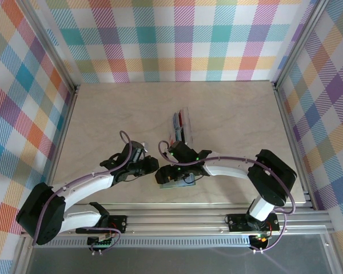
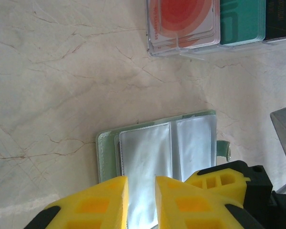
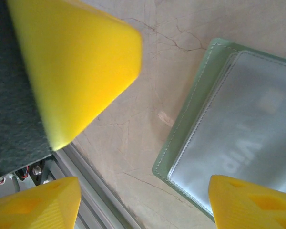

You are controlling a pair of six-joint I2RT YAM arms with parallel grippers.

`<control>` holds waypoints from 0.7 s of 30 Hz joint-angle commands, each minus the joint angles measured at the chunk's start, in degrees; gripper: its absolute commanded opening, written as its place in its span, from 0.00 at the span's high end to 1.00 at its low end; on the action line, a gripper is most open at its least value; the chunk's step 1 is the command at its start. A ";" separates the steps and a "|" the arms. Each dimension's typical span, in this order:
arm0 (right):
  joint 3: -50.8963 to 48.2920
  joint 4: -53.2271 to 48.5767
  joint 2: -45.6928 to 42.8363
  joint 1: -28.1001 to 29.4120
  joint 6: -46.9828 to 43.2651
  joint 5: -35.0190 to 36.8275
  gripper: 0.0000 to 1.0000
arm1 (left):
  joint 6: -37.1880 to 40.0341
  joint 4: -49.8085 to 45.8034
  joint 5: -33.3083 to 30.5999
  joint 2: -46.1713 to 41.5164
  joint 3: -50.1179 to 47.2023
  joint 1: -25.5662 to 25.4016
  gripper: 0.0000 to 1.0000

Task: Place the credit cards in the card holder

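The card holder (image 2: 107,152) lies open on the table, grey-green, its clear sleeves (image 2: 152,157) facing up. It also shows by the table's near edge (image 1: 174,181) and as a stitched corner (image 3: 190,124); faint lettering shows through a sleeve (image 3: 243,148). Red (image 2: 183,19), teal (image 2: 240,19) and dark (image 2: 281,16) credit cards lie in a clear tray (image 1: 182,127). My left gripper (image 2: 142,200) hovers over the left sleeve, jaws a narrow gap apart. My right gripper (image 3: 145,205) stands open wide over the holder's near corner, holding nothing. One right finger (image 2: 214,181) shows beside the left jaws.
The aluminium rail (image 3: 93,191) runs along the table's near edge, just beside the holder. The clear tray (image 2: 181,50) sits a short way beyond the holder. Both grippers (image 1: 151,166) (image 1: 171,171) crowd close together over the holder. Checked walls enclose the table.
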 commanded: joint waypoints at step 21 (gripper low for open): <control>18.13 -20.97 -6.26 -18.21 -7.79 14.16 0.43 | 2.21 5.53 5.65 17.47 17.98 2.85 0.65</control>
